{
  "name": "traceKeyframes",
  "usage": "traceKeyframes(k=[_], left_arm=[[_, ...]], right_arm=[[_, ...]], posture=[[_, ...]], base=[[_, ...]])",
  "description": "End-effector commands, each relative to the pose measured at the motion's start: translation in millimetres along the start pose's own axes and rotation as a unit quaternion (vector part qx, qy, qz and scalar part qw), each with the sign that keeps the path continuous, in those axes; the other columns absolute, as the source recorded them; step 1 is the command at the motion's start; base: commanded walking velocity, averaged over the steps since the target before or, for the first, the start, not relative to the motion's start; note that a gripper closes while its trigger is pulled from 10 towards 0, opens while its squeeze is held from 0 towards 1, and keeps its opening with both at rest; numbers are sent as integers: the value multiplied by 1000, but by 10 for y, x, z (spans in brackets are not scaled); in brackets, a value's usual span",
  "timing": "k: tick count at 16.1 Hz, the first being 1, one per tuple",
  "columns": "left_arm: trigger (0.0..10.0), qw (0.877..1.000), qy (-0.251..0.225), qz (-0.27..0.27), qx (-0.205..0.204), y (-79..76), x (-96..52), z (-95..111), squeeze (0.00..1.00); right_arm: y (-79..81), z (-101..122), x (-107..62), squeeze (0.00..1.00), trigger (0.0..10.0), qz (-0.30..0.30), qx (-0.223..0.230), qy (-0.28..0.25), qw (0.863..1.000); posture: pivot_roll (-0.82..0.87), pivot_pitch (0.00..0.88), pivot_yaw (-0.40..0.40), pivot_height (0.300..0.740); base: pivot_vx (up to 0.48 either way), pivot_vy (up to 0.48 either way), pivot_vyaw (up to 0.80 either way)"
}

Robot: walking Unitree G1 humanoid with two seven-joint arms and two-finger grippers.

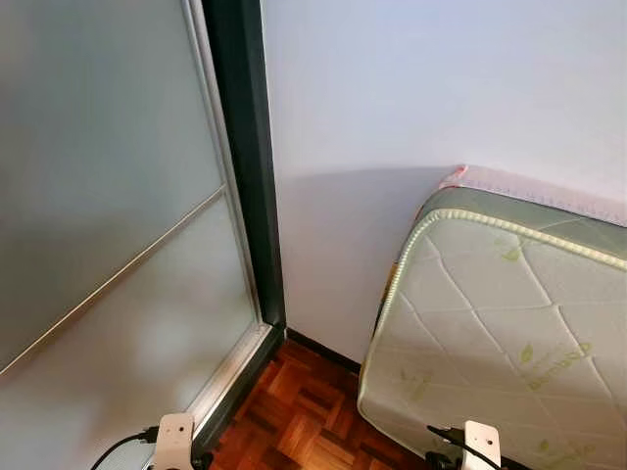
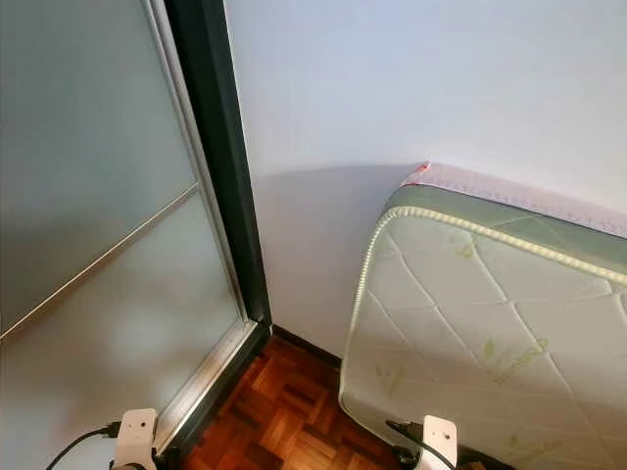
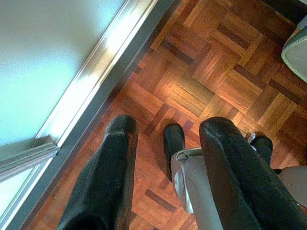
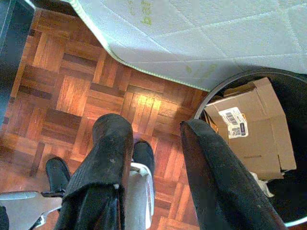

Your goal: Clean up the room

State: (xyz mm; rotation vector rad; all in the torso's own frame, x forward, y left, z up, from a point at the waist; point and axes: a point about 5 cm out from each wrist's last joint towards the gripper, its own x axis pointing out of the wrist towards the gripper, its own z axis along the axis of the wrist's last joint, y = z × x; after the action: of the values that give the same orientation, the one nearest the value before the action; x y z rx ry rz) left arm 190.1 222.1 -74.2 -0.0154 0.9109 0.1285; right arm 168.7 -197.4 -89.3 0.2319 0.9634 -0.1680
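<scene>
A strip of parquet floor (image 1: 294, 411) is bounded at left by the sliding door (image 1: 108, 245) and at right by the tilted mattress (image 1: 500, 333). Both the left end effector (image 3: 163, 158) and right end effector (image 4: 153, 148) are held spread.

We see a sliding door (image 1: 108, 245) on our left, a mattress (image 1: 500, 333) on our right, floor (image 1: 304, 421) between them, a box (image 4: 249, 129) in a bin (image 4: 292, 86) beside the mattress

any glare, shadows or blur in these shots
Eye views: sharp, a soft shadow on the wall beside the mattress. Left wrist view: glare on the door's metal track, sunlit parquet. Right wrist view: a bright patch on the floor, bin interior dark.
</scene>
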Motion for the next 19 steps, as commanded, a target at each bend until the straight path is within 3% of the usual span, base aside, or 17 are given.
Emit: traceKeyframes(k=[1, 5, 19], left_arm=[[10000, 1000, 17, 3, 3, 35, -11, -64, 0], [10000, 1000, 18, 2, 5, 42, -13, -66, 0], [10000, 1000, 19, -3, 7, 8, -11, -75, 0]], right_arm=[[-5, -17, -2, 0, 10000, 0, 0, 6, 1000], [-2, -22, -2, 0, 10000, 0, 0, 7, 1000], [-30, -19, -6, 0, 10000, -1, -7, 9, 1000]], posture=[[33, 0, -19, 740], [33, 0, -18, 740], [21, 0, -21, 740]], base=[[0, 0, 0], [0, 0, 0], [-297, 0, 0]])
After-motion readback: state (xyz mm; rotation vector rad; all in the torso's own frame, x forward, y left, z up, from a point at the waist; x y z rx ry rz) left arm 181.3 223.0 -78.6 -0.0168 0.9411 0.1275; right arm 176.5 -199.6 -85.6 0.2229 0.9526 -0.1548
